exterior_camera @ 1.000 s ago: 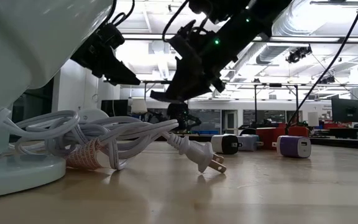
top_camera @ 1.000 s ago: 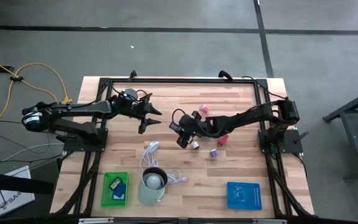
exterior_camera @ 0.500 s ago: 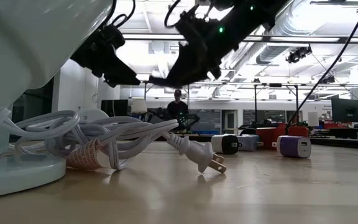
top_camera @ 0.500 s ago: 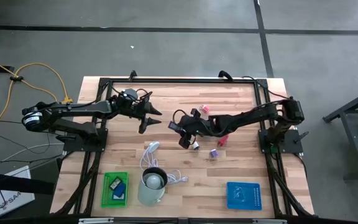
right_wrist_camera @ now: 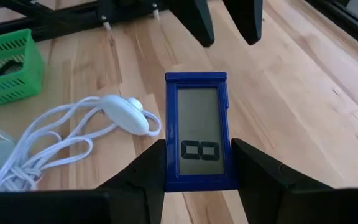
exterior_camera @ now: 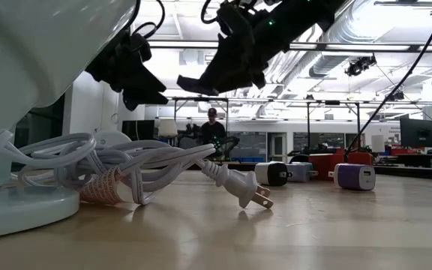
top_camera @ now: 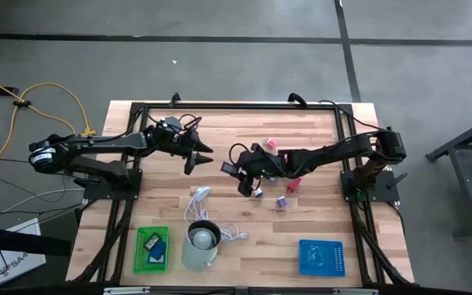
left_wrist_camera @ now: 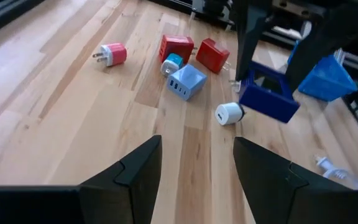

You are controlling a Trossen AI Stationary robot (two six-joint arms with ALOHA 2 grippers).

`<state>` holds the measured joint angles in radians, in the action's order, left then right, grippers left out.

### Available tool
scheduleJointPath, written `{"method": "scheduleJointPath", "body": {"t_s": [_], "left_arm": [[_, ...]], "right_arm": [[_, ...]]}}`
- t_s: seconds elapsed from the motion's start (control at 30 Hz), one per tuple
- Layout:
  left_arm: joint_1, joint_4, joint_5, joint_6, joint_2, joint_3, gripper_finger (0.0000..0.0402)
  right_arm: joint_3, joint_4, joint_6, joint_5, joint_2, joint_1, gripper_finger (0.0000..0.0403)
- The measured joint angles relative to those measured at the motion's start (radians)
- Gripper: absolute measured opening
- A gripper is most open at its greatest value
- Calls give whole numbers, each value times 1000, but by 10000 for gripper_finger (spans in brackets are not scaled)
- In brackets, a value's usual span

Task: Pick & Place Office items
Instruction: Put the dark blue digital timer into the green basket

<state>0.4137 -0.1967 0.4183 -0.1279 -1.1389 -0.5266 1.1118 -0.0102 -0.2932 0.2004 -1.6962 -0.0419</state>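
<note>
A wooden plank tabletop is seen, bordered by a black frame. Toward its middle right, small items are scattered: a pink plug, a red block, a white piece and a purple piece, lying near one another. Along the front edge, a green tray, a pale cup with a white coiled cable beside it, and a blue tray are set down.
</note>
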Motion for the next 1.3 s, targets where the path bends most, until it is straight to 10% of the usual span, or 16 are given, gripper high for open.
{"method": "scheduleJointPath", "body": {"t_s": [0.2,0.67,1.3], "left_arm": [[0,0,0,-37,0,0,193],[-158,-22,-3,716,0,0,193],[-372,-127,-168,1194,0,0,193]], "right_arm": [[0,0,2,9,0,-8,148],[0,1,-22,-48,0,-31,148],[0,75,-124,-208,-2,-64,148]]}}
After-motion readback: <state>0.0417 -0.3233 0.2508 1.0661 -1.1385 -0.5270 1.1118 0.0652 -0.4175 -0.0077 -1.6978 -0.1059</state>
